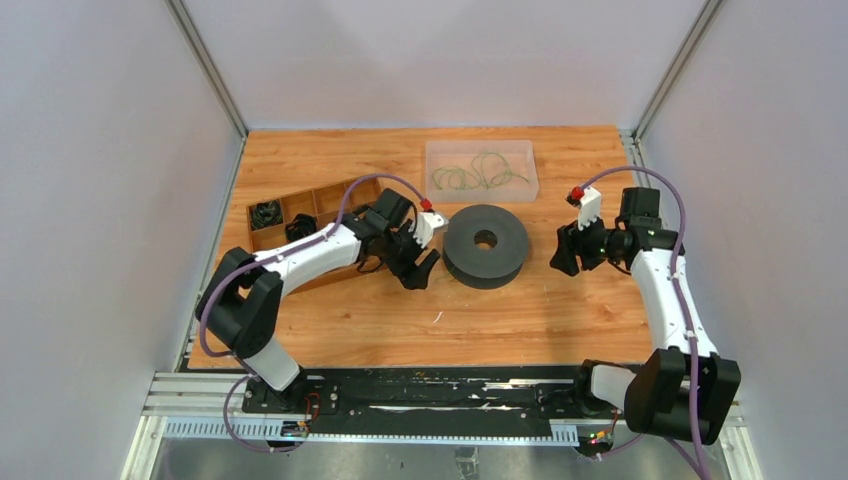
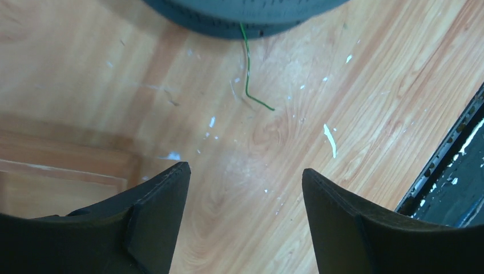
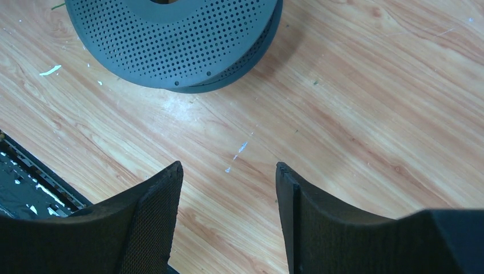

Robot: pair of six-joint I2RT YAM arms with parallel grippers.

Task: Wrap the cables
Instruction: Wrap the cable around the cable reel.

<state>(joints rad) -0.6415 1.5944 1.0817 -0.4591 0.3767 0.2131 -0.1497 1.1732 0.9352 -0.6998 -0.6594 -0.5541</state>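
Flanking the dark grey perforated plastic spool [image 1: 485, 243], the left gripper [image 2: 244, 170] and right gripper [image 3: 228, 165] are hanging partly open and empty, so with the thin olive-green cables [image 1: 480, 175] lying in the clear plastic tray [image 1: 524, 155] behind it, fetching one with a fine pinch is probably coming next.

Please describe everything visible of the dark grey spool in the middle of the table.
The spool is a dark grey, plastic-looking reel with two round flanges. The top one is perforated and has a central hole. It lies flat on the wooden table. A thin green cable trails from its edge onto the wood.
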